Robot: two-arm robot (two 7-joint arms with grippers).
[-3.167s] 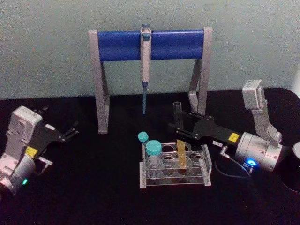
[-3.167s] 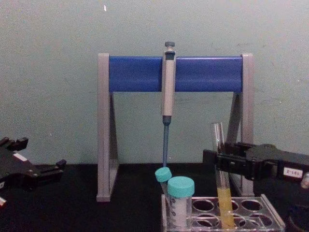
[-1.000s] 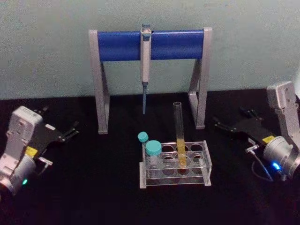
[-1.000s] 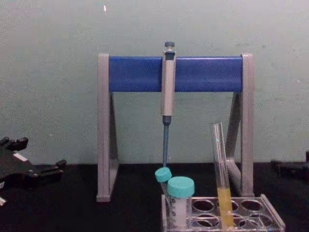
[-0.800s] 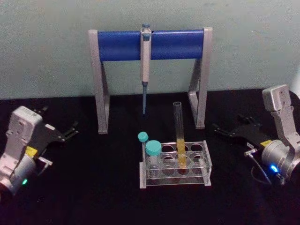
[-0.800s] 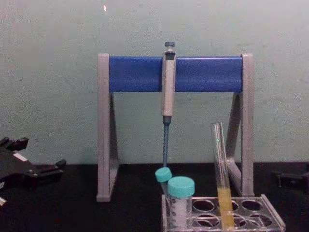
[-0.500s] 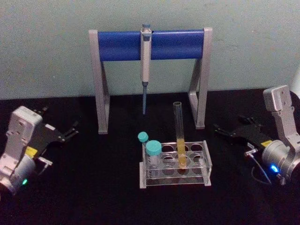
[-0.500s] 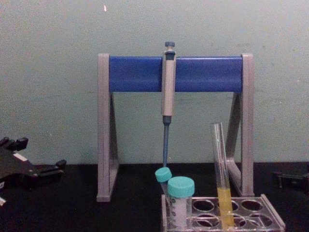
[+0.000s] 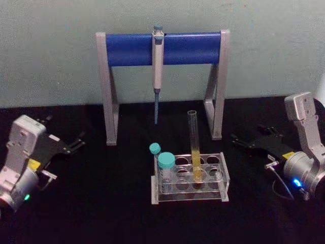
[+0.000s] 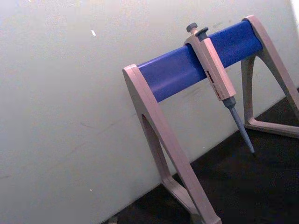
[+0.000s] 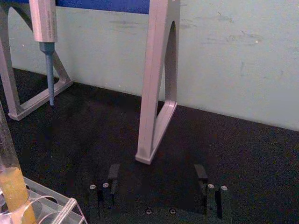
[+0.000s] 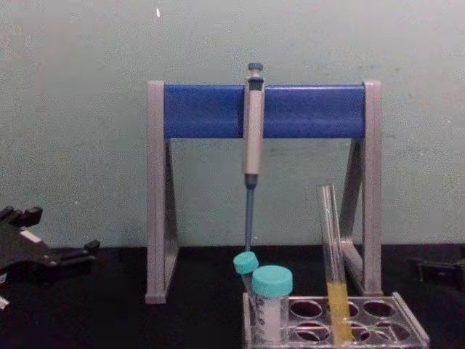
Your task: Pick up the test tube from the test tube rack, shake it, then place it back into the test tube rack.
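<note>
Well left of the right hand [image 9: 242, 143], its fingers spread wide and empty, the test tube [image 9: 194, 150] stands in the test tube rack [image 9: 222, 175]. Leaning slightly, it could tip if knocked.

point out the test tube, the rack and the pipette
test tube [image 9: 193, 133]: head view, on its clear upper glass
rack [image 9: 225, 175]: head view, on its right wall
pipette [image 9: 158, 61]: head view, on its grey body

Head view: high, facing forward and down over the table [image 9: 101, 203]. Chest view: low, level, close to the rack [image 12: 378, 320]. Left wrist view: tilted, facing the pipette stand [image 10: 187, 74] from the left. Right wrist view: low, near the tabletop. All four share the stand.
</note>
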